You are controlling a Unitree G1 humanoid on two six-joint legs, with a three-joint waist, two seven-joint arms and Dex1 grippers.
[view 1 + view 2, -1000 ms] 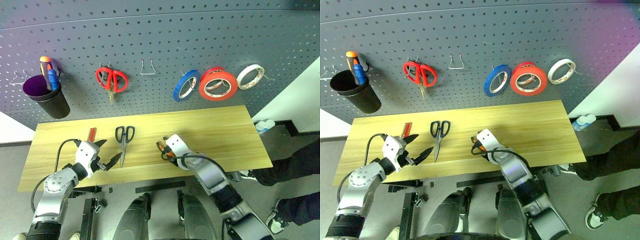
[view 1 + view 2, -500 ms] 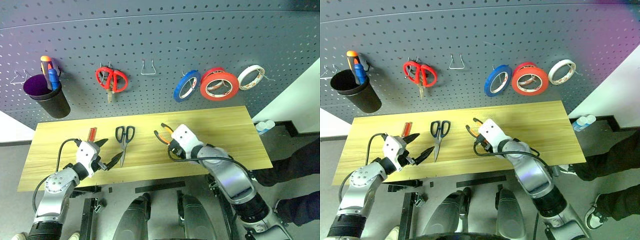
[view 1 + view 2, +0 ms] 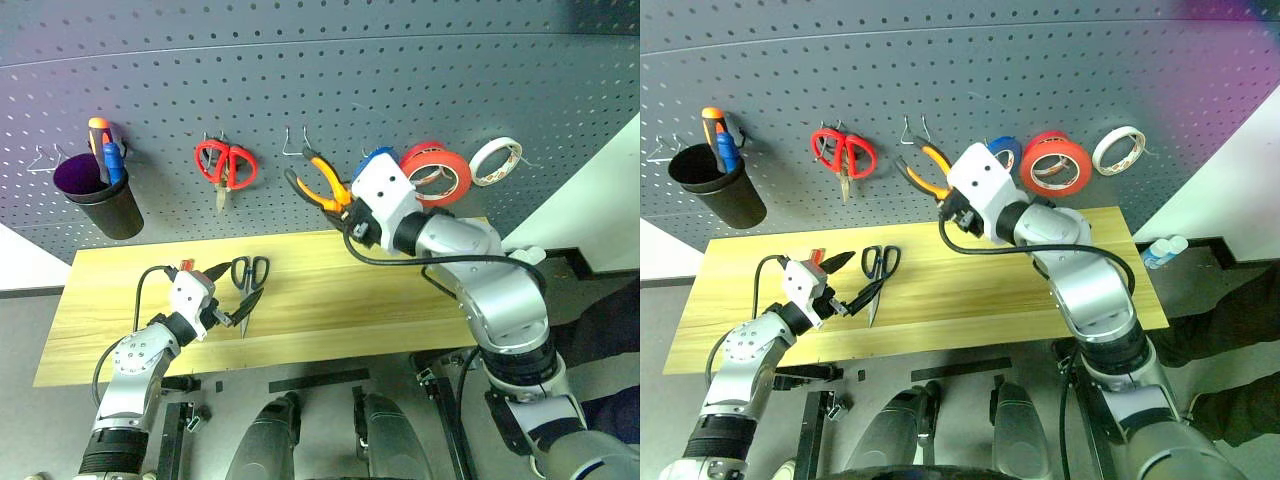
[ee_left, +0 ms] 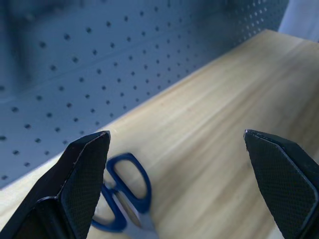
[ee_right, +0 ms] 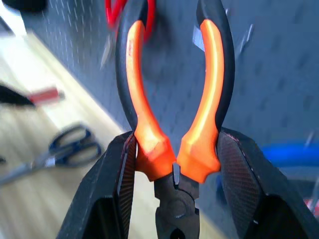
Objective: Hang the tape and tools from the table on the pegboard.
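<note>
Against the grey pegboard (image 3: 300, 70), the right gripper (image 3: 350, 215) clamps orange-handled pliers (image 3: 322, 185) just below an empty hook (image 3: 292, 142); one handle loop should slip squarely over it. The left gripper (image 3: 232, 300) gapes over the tabletop scissors (image 3: 248, 275).

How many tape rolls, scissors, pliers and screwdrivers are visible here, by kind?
Tape rolls: 4 (blue, two red tapes, white)
Scissors: 2 (red-handled, dark-handled)
Pliers: 1
Screwdrivers: 3 (two in the cup, one on the table)
Total: 10
</note>
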